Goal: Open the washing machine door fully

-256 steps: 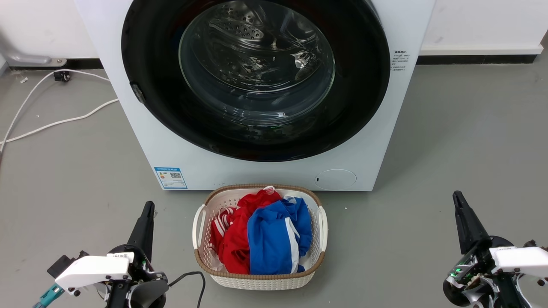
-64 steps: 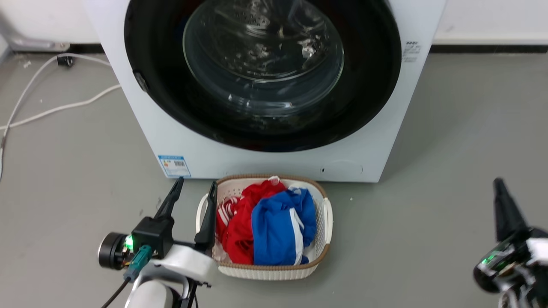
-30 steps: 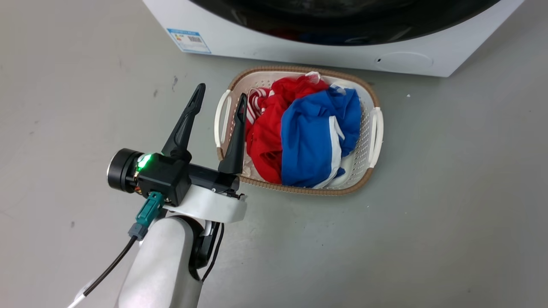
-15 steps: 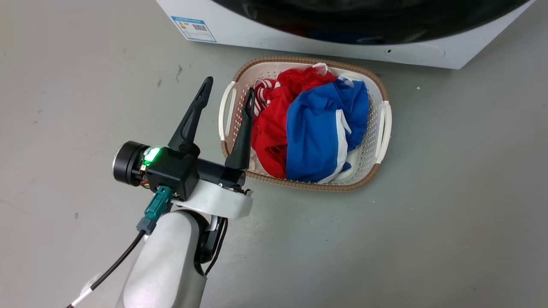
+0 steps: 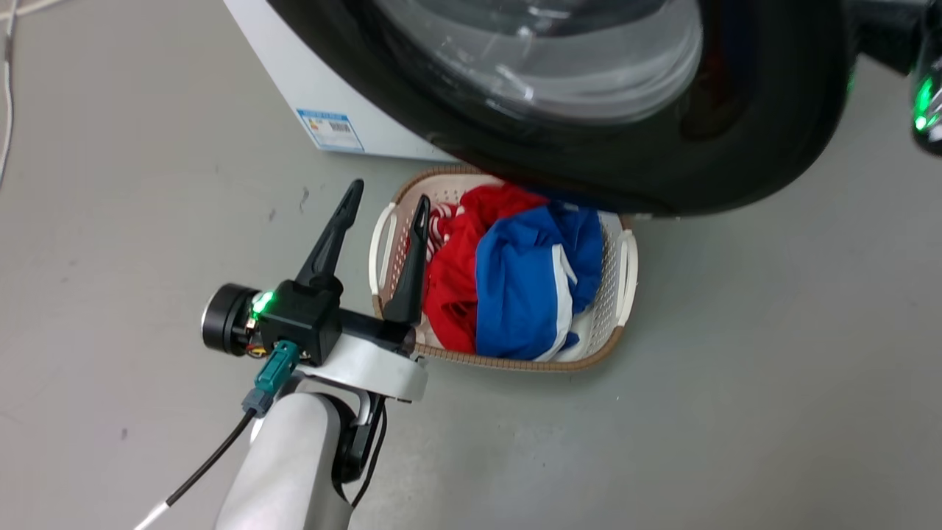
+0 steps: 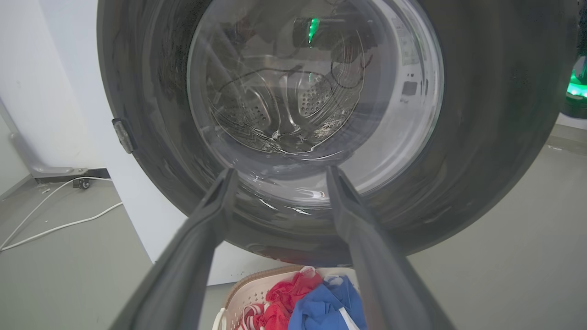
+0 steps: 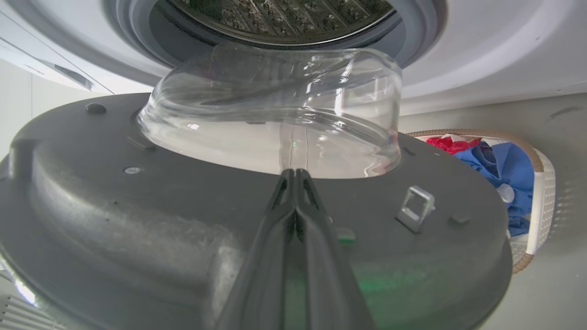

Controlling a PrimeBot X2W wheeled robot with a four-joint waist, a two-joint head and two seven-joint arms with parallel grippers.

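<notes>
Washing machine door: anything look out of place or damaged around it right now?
Nothing looks damaged or spilled. The washing machine door is partly open, and in the head view its lower edge overhangs the laundry basket of clothes parked just in front of the washing machine. Whether they touch cannot be told.

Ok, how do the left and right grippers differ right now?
The left gripper has its fingers spread wide; the right gripper has its fingers pressed together. The left gripper hangs by the laundry basket, facing the glossy outer side of the washing machine door; the right gripper sits behind it, over the matte inner side, tips near the glass bowl. Both have long dark fingers and hold nothing.
</notes>
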